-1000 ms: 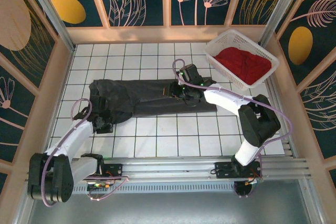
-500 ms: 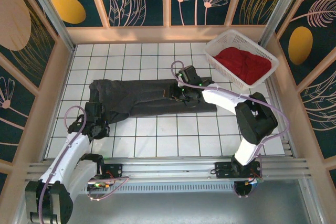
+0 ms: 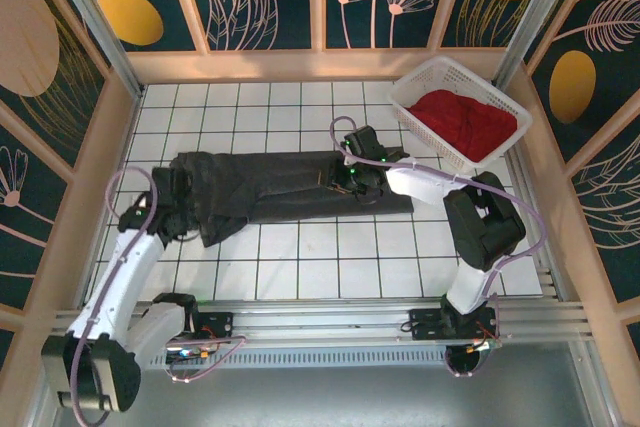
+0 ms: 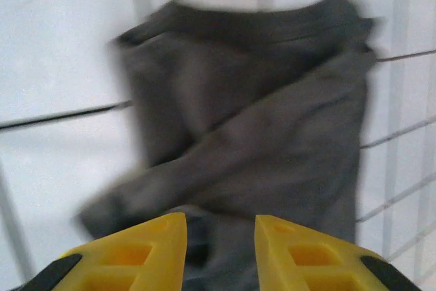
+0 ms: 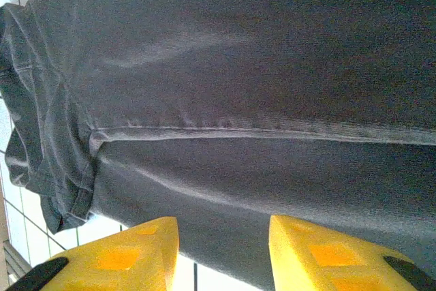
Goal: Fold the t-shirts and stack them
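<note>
Charcoal-grey, the dark pair of trousers (image 3: 290, 187) lies on your white tiled table (image 3: 330, 267) with its long axis running left to right across the middle of the grid. Its left end is bunched and creased, with a flap sagging toward the near side. Its right end finishes in a straighter edge.

Your left arm rises from its base at the near left corner and bends inward at the wrist, which puts the left gripper (image 3: 178, 209) at the trousers' left end. Its wrist view is blurred. There the yellow fingers (image 4: 139, 253) stand a narrow way apart, with folded grey cloth ahead of and between them, and you cannot tell whether they touch it.

Your right arm doubles back from its base at the near right, forearm stretched leftward, and the right gripper (image 3: 350, 180) sits over the trousers' right half. Its own camera shows the fingers (image 5: 129, 257) also parted by a narrow gap, close over smooth cloth crossed by a seam and gripping none of it.

You have bare tiles on the near and far sides of the trousers. Their left end lies near the wooden frame (image 3: 112, 147). At the far right corner, the white basket (image 3: 420, 77) holds the red t-shirt (image 3: 465, 119), near the grey trousers' right end but apart from it.
</note>
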You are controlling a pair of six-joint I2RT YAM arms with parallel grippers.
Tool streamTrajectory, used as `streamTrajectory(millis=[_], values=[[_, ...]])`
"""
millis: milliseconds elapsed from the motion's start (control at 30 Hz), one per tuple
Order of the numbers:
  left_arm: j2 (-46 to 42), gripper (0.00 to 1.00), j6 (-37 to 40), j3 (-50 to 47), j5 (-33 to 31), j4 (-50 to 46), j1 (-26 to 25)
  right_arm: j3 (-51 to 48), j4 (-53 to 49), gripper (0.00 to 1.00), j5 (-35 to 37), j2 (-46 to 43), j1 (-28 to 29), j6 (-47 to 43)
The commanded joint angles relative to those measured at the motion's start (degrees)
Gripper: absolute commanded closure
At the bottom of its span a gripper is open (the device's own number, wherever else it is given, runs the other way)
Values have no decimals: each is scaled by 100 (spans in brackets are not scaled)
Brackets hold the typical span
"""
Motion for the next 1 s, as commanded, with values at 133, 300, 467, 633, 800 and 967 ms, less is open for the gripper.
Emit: streamTrajectory(millis=[133, 300, 467, 633, 800, 967], values=[[2002, 71, 3533, 1226, 1297, 1730, 1241, 366, 89, 59, -377, 320, -238, -332], [3295, 62, 4718, 1954, 2258, 1969, 1573, 742, -288, 58, -484, 689, -702, -549], [4193, 62, 5165, 2309, 2502, 2046, 1711, 943, -529, 58, -450, 1013, -940, -546], [4918, 64, 5181, 2622, 2737, 2092, 1708, 1039, -604, 58, -428, 1264, -994, -538], [5073, 68, 5108, 2568, 2620, 2102, 1708, 1076, -624, 58, -373, 1407, -1032, -493], [5115, 70, 5123, 2581, 2326, 1909, 1711, 1101, -664, 59, -355, 1516, -1063, -485]])
